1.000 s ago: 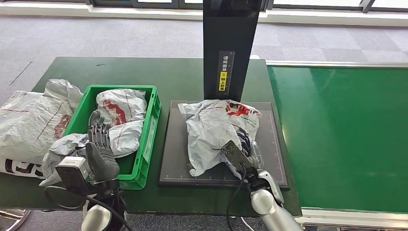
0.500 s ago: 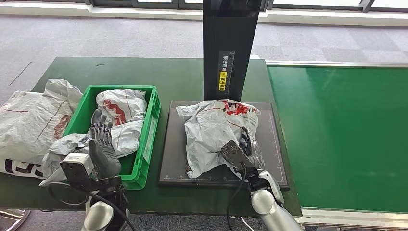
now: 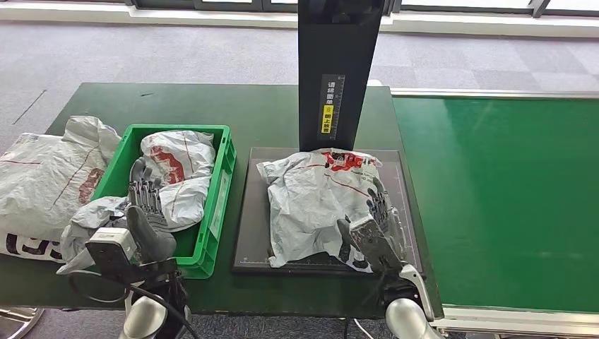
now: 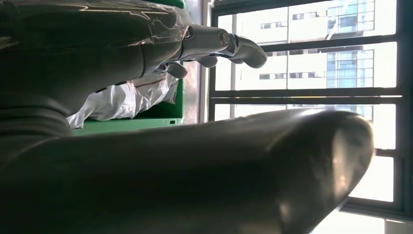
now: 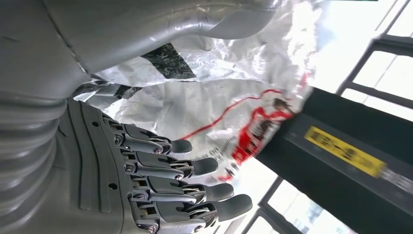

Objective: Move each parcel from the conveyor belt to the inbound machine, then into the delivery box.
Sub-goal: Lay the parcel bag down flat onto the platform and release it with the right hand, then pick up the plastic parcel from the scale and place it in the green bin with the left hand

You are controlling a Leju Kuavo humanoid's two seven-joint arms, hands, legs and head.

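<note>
A crumpled white parcel (image 3: 316,201) with red print lies on the dark scanner plate (image 3: 248,233), just in front of the black post (image 3: 337,70); the right hand (image 3: 378,226) is at the parcel's right edge with its fingers (image 5: 187,167) straight and spread, gripping nothing. Left of the plate stands the green box (image 3: 220,191) with two more white parcels (image 3: 180,169) in it, and the left hand (image 3: 147,215) hangs over the box's near end, fingers extended and empty. A large white bag (image 3: 42,180) lies on the table left of the box, and the green belt (image 3: 501,198) runs right of the plate.
</note>
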